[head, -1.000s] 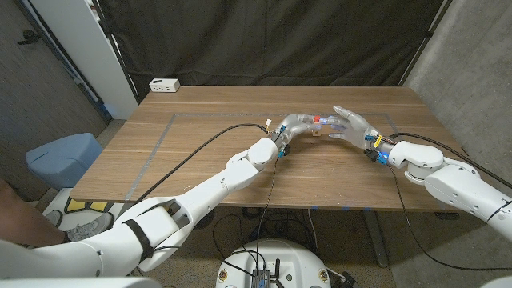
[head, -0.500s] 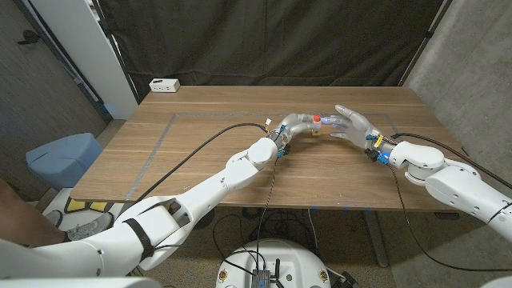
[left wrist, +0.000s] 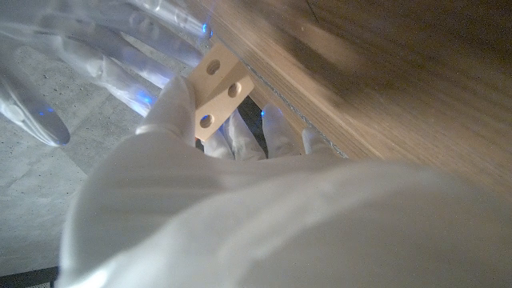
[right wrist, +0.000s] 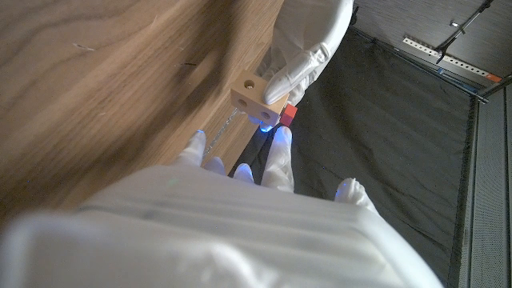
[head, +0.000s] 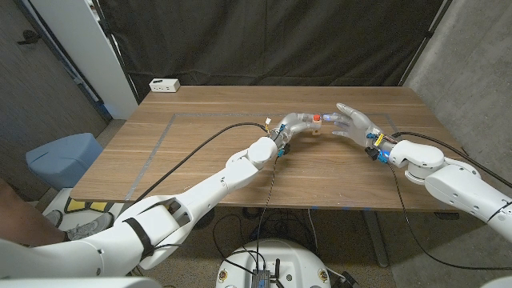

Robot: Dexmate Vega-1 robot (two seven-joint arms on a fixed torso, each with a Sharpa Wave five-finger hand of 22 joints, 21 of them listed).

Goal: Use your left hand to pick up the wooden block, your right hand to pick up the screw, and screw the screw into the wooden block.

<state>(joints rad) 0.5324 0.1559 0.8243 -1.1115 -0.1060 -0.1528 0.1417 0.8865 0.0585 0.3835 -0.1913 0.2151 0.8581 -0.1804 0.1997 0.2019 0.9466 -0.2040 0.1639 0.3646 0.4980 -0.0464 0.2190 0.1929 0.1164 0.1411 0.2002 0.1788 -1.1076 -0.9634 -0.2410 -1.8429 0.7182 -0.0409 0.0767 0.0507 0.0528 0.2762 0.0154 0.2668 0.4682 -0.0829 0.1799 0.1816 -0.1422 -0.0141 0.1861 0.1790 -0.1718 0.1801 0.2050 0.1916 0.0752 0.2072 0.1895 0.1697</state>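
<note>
Evidently the screwing step is under way: the left hand (head: 298, 124) grips the wooden block (right wrist: 258, 100) above mid-table, and the right hand (head: 350, 124) meets it fingertip to fingertip, open beside the red-headed screw (right wrist: 288, 116) (shank hidden). Next comes rotation with steady alignment. Block pale, square-edged, drilled with round holes.
</note>
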